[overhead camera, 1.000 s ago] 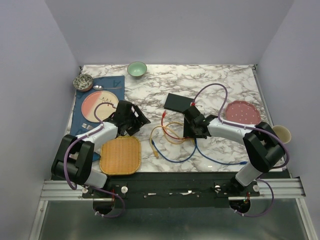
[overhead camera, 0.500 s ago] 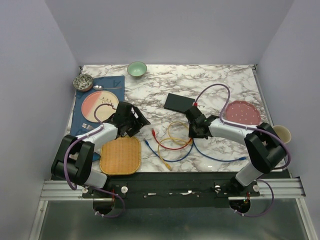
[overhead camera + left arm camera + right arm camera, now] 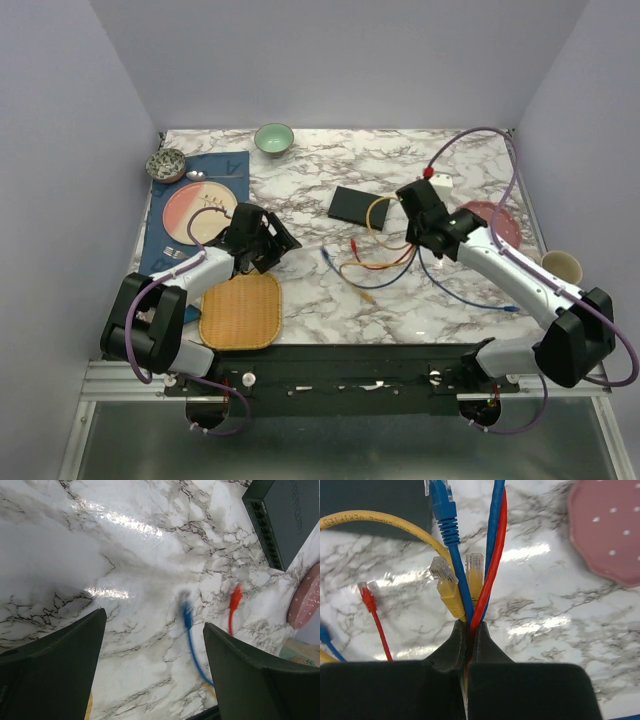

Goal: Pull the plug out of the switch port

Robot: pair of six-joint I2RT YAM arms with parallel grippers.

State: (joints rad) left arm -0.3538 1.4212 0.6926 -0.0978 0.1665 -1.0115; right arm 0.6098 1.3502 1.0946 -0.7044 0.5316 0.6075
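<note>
The switch [image 3: 358,205] is a flat black box mid-table; the row of ports [image 3: 264,530] along its edge looks empty in the left wrist view. My right gripper [image 3: 420,215] [image 3: 469,627] hangs just right of the box, shut on a bundle of blue, red and yellow cables [image 3: 487,570]. A blue plug [image 3: 440,497] and two yellow plugs [image 3: 443,577] stick up free beyond its fingers. Another blue plug [image 3: 186,615] and a red plug [image 3: 235,597] lie loose on the marble. My left gripper [image 3: 272,240] [image 3: 154,619] stands open over bare marble, left of the cables.
A pink dotted plate [image 3: 487,222] lies right of the right gripper, a cup [image 3: 562,266] beyond it. A wicker mat [image 3: 240,310] sits front left. An orange plate [image 3: 195,212] on a blue placemat, a speckled bowl [image 3: 166,163] and a green bowl [image 3: 274,138] are at the back left.
The right gripper shut on the cable bundle, then rose and swung back and to the right, dragging the loops along the marble. The left arm stayed put.
</note>
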